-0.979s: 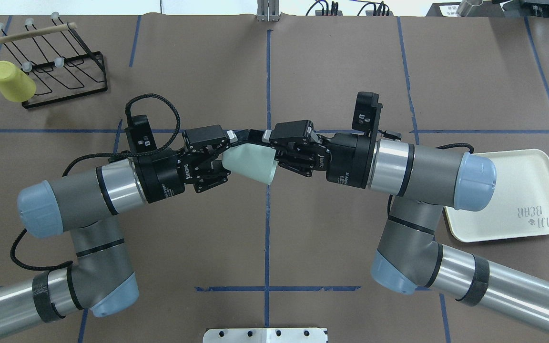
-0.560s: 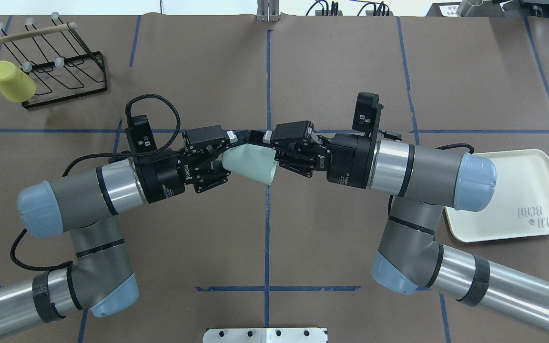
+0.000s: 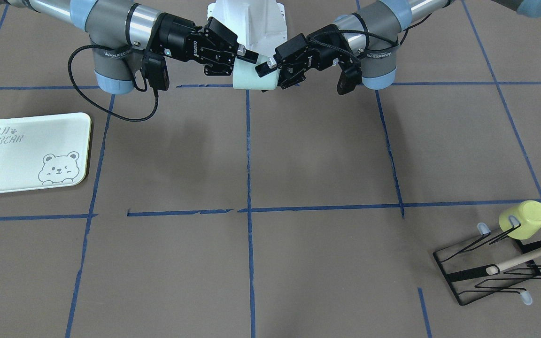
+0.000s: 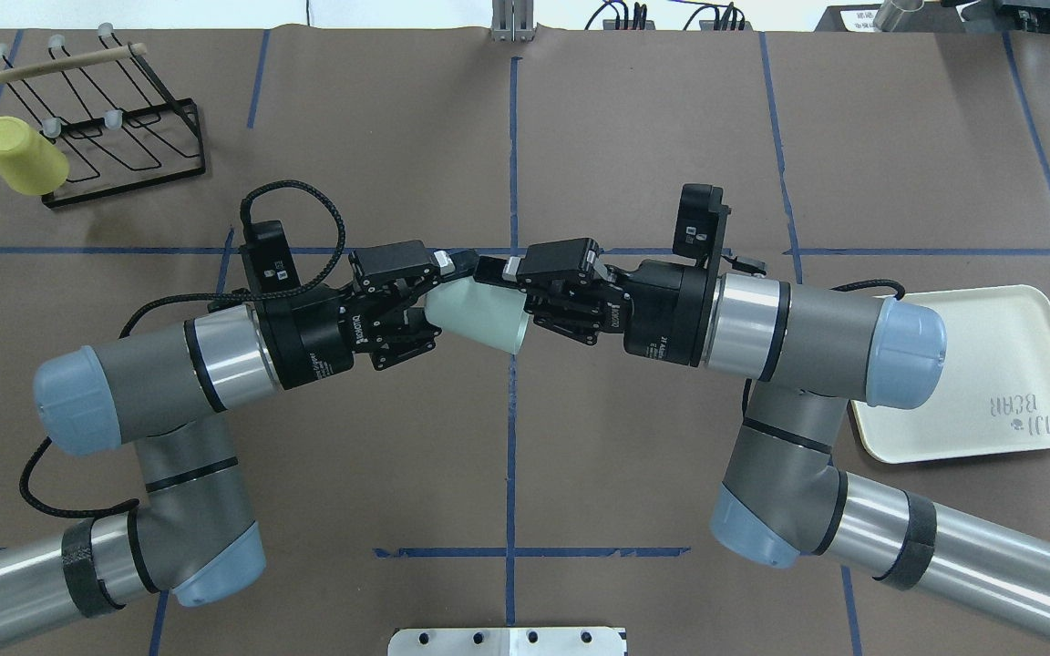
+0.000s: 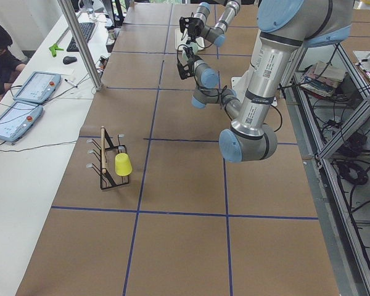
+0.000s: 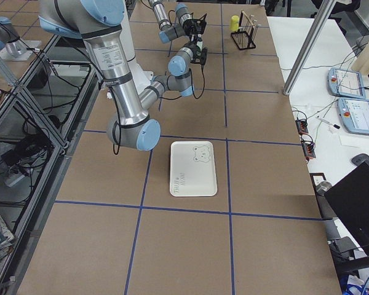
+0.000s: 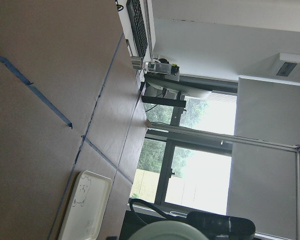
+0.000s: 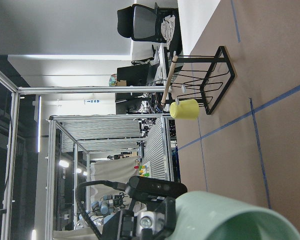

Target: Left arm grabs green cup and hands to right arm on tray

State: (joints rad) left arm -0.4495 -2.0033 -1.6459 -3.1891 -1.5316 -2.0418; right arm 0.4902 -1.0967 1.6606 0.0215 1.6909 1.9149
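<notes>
Look at the middle of the table [image 4: 580, 137]. Your two arms meet there, high up off the brown paper, and the green cup [image 4: 479, 314] is between them. The cup lies on its side in the air. It touches no part of the table.

The left arm [image 4: 151, 364] comes in from its own side. Its tool [image 4: 434, 305] is pinching the small closed end of the cup, one finger above and one finger below.

The right arm [image 4: 817, 342] faces it from the other side. Its tool [image 4: 511, 301] is at the wide open end of the cup. Its fingers are spread, and one finger lies over the top of the cup, next to the left tool's top finger. You cannot tell from these pictures if the right tool's fingers press on the cup.

In the right wrist view, the open mouth of the cup fills the bottom corner, very close to the camera.

The tray [image 4: 944, 364] lies flat on the table on the robot's right side, well apart from the cup, partly under the right arm.

Far off by the robot's left corner, a yellow cup [image 4: 22, 157] hangs on a black wire rack [image 4: 124, 146].
</notes>
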